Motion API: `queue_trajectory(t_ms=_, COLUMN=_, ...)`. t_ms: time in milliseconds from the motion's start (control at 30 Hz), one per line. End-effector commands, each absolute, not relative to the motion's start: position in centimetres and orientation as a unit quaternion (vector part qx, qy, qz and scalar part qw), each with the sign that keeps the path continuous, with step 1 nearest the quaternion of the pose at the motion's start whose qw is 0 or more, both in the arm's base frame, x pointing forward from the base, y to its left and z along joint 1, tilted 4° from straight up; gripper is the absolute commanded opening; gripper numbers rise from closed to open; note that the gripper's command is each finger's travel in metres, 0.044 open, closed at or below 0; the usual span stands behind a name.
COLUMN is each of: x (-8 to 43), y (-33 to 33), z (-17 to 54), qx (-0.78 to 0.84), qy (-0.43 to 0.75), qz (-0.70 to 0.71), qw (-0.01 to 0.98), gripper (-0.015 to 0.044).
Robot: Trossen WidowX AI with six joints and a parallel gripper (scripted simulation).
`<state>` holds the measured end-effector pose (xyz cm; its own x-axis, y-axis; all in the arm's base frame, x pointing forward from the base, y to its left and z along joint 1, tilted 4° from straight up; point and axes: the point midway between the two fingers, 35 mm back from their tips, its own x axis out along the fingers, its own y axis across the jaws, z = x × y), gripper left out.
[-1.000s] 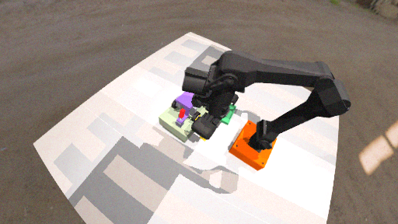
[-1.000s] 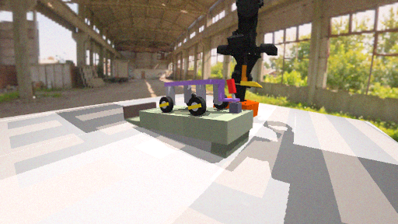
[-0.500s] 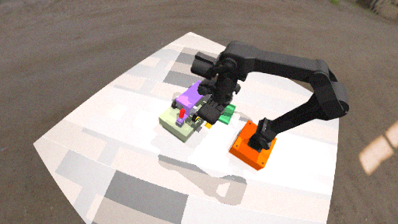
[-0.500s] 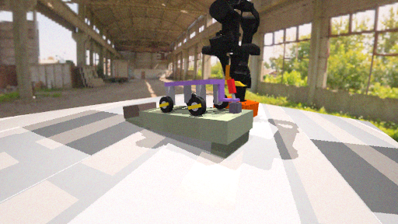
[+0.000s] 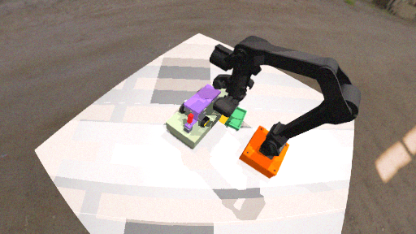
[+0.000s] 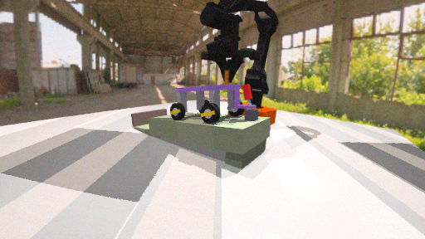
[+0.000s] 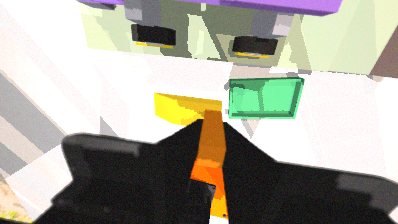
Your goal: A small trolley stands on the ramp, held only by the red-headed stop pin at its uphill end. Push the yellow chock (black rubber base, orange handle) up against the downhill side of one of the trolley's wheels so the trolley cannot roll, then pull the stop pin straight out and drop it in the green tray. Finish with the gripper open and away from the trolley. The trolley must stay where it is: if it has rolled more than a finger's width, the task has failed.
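The purple trolley stands on the pale green ramp. The red-headed stop pin is upright at its uphill end. My gripper is shut on the orange handle of the yellow chock. The chock is held above the table beside the ramp's arm side, off the ramp; its rubber base cannot be made out. The green tray lies beside the ramp and looks empty. Two trolley wheels face the gripper.
The orange robot base stands on the arm side of the tray. A brown end board stands at the ramp's downhill end. A small grey block sits under the pin.
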<state>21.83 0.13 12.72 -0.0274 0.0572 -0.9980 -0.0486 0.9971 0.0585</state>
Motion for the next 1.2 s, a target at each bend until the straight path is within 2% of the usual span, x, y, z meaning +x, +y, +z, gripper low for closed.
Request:
queue_trajectory(t_ms=0, x=22.2, y=-1.1, z=12.6, qx=0.0, qy=0.714, qz=0.038, qw=0.699, gripper=0.0)
queue_trajectory(t_ms=1167, x=25.7, y=-13.8, z=10.8, qx=0.015, qy=0.714, qz=0.053, qw=0.698, gripper=0.0)
